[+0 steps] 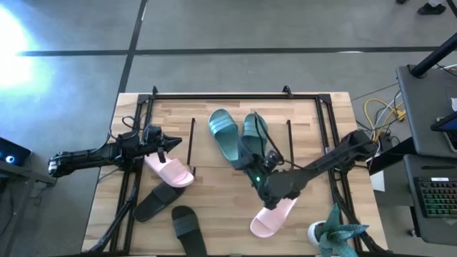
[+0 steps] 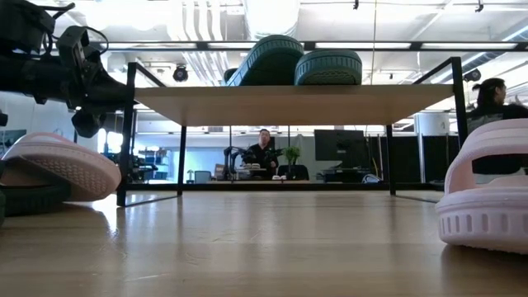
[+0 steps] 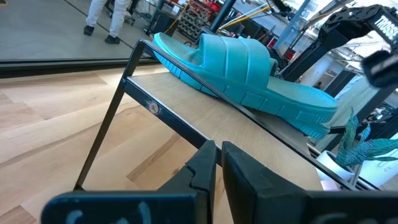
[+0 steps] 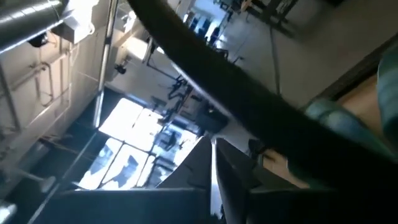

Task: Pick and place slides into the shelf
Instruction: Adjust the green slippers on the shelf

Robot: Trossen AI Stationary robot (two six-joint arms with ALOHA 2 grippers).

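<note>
Figure: the desk (image 1: 214, 207) with the shelf (image 1: 207, 153) at its middle, wood board raised on thin black rods.

Two teal slides lie side by side on the shelf board: one teal slide (image 1: 225, 134) toward the left arm's side, the other teal slide (image 1: 255, 135) beside it, touching or nearly so. In the low view both sit on top of the board, toes pointing away from the viewer.

A pale pink slide (image 1: 170, 171) rests on the desk just off the shelf's left edge, under the left hand (image 1: 171, 143). The left hand hovers at that edge of the shelf with its fingers (image 3: 205, 168) pressed almost together and nothing between them.

The second pink slide (image 1: 273, 216) lies on the desk in front of the shelf, toward the right arm's side. The right hand (image 1: 257, 171) is at the shelf's front edge, by the heel of the nearer teal slide; its fingers are close together in its wrist view, and nothing can be seen held.

Two black slides lie on the desk in front of the shelf on the left arm's side: one black slide (image 1: 158, 201) nearer the shelf, the other black slide (image 1: 188, 227) at the desk's front edge.
</note>
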